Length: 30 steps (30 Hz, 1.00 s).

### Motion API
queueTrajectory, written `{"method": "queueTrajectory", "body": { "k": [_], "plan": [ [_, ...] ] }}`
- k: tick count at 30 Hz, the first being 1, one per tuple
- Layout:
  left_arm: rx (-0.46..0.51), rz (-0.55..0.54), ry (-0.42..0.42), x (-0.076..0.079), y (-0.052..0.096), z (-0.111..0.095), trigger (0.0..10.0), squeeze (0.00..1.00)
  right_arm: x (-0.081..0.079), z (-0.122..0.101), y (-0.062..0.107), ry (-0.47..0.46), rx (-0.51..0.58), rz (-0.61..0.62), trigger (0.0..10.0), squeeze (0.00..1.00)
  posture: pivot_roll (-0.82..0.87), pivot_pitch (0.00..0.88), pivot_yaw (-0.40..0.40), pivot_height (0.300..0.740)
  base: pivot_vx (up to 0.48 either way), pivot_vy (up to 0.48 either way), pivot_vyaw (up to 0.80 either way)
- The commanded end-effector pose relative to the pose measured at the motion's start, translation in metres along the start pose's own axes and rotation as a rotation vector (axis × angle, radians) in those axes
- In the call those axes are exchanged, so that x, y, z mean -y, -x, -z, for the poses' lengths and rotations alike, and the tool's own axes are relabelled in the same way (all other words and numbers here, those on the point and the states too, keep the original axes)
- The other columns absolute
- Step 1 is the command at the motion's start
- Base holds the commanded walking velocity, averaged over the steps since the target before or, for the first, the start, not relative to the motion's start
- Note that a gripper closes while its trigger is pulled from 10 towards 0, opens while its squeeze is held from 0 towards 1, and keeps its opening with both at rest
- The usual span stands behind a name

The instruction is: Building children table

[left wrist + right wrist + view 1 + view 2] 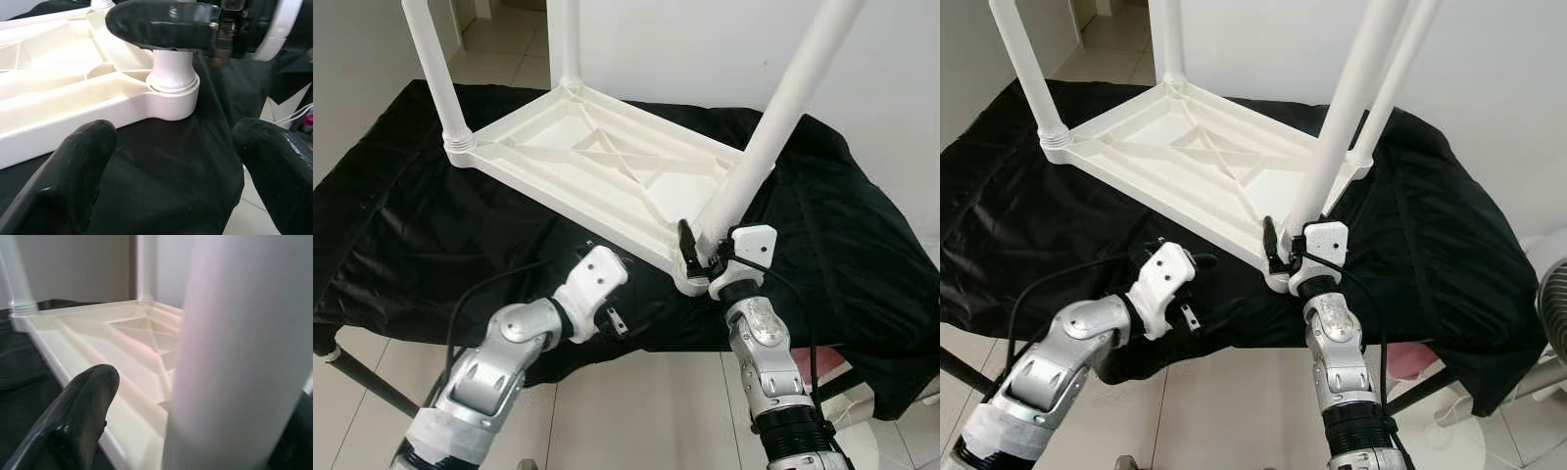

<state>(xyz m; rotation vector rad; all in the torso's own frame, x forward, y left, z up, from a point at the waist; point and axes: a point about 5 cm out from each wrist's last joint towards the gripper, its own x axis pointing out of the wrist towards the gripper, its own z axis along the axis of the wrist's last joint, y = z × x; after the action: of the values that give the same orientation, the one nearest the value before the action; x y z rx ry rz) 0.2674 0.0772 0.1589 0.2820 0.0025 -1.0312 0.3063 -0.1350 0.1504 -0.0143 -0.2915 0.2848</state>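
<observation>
Four legs up on the flipped white children's table (pixel 597 162), which lies on the black cloth (pixel 401 225), and I'm working the near corner. Left gripper (pixel 615 318) hangs spread wide and empty, just short of that corner socket (pixel 172 98), so I'd hold it there as a brace. Right gripper (pixel 697 257) is open around the bottom of the near leg (pixel 773 122), one finger (pixel 80 416) each side. Best bet is pushing straight down the leg's axis, no tilting, till it seats fully
</observation>
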Motion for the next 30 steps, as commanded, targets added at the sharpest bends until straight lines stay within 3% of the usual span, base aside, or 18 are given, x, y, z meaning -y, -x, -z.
{"method": "queueTrajectory", "body": {
  "k": [1,4,9,19,20,21,23,24,30],
  "plan": [
    [-0.008,-0.006,-0.005,-0.001,-0.001,0.002,10.0,0.0,0.004,0.005,0.001,-0.007,-0.029,-0.05,10.0,0.0,0.01,0.029,-0.079,0.74,0.0,0.0,0.0],
    [-0.007,-0.003,-0.006,0.0,-0.001,0.001,10.0,0.0,0.005,0.005,0.0,0.0,-0.035,-0.076,10.0,0.0,0.01,0.029,-0.079,0.74,0.0,0.0,0.0],
    [0.001,0.014,-0.007,0.004,-0.006,0.0,10.0,0.0,0.021,0.01,-0.019,0.077,-0.11,-0.214,10.0,0.0,0.01,0.02,-0.084,0.74,0.0,0.0,0.0],
    [0.003,0.013,-0.008,0.004,-0.005,0.0,10.0,0.0,0.016,0.024,-0.025,0.08,-0.204,-0.365,10.0,0.0,0.01,0.018,-0.087,0.74,0.0,0.0,0.0],
    [0.004,0.011,-0.009,0.004,-0.005,-0.001,10.0,0.0,0.015,0.027,-0.026,0.085,-0.219,-0.393,8.5,0.0,0.01,0.016,-0.085,0.74,0.0,0.0,0.0],
    [0.005,0.01,-0.009,0.004,-0.006,-0.001,10.0,0.0,0.015,0.029,-0.028,0.087,-0.233,-0.412,1.6,0.0,0.01,0.011,-0.083,0.74,0.0,0.0,0.0],
    [0.005,0.01,-0.009,0.004,-0.006,-0.001,10.0,0.0,0.015,0.029,-0.028,0.087,-0.233,-0.412,1.6,0.0,0.01,0.011,-0.083,0.74,0.0,0.0,0.0],
    [0.005,0.01,-0.01,0.003,-0.006,-0.001,10.0,0.0,0.016,0.029,-0.03,0.096,-0.239,-0.424,0.0,0.0,0.02,0.01,-0.083,0.74,0.0,0.0,0.0],
    [0.005,0.008,-0.01,0.003,-0.005,-0.001,10.0,0.0,0.022,0.027,-0.033,0.096,-0.241,-0.447,0.0,0.0,0.02,0.008,-0.085,0.74,0.0,0.0,0.0]
  ]
}}
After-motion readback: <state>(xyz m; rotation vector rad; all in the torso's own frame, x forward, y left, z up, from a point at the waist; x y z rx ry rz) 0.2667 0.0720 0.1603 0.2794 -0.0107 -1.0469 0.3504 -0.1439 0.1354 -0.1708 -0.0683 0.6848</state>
